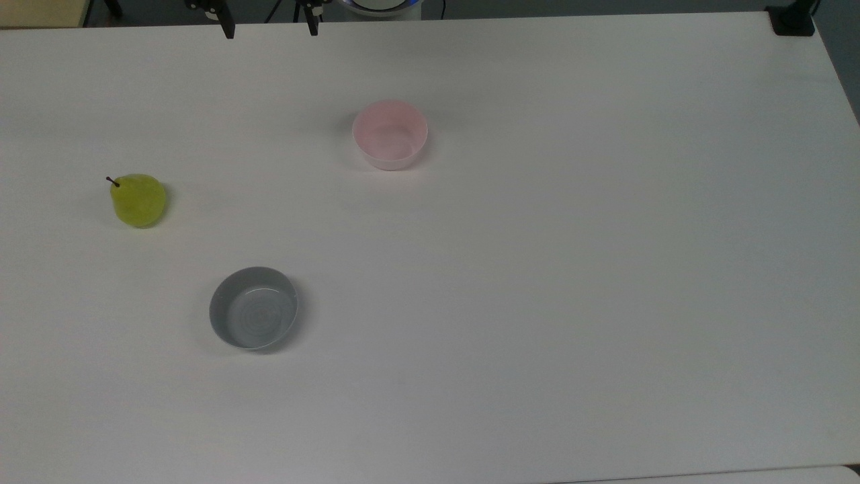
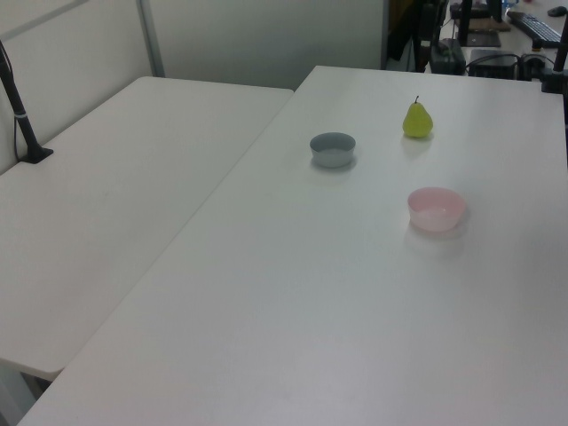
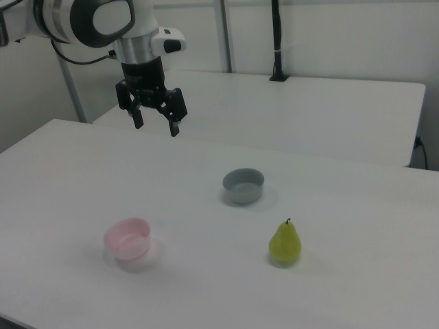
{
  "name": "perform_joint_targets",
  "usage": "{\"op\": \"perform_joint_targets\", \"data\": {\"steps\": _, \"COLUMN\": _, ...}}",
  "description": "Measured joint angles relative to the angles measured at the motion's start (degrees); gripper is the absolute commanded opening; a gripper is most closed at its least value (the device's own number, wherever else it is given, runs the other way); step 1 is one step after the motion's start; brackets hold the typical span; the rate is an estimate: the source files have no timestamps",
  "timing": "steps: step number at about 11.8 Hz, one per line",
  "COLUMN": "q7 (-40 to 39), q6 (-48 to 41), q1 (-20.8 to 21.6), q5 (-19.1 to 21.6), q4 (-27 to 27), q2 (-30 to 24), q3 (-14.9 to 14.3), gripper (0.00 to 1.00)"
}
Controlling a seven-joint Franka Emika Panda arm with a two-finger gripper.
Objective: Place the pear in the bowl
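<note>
Pear point(image 1: 138, 199) is seen upright on the white desk point(image 1: 537, 269) at the top view's left, untouched. At its five o'clock sits a grey bowl point(image 1: 253, 308); at its two o'clock, the pink bowl point(image 1: 390, 134). The gripper point(image 3: 155, 126) hangs above the desk, fingers spread apart.

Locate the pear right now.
The pear stands upright on the table at the top view's left, apart from the grey bowl and the pink bowl.
</note>
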Motion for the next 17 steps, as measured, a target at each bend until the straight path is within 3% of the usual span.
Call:
{"op": "perform_joint_targets", "data": {"steps": 15, "q7": 0.0, "q6": 0.0, "q1": -0.1, "q5": 0.0, "q4": 0.0, "q2": 0.0, "q3": 0.1, "gripper": 1.00}}
{"op": "perform_joint_targets", "data": {"steps": 17, "q7": -3.3, "q6": 0.0, "q1": -1.2, "q5": -0.1, "q4": 0.0, "q2": 0.0, "q3": 0.1, "gripper": 1.00}}
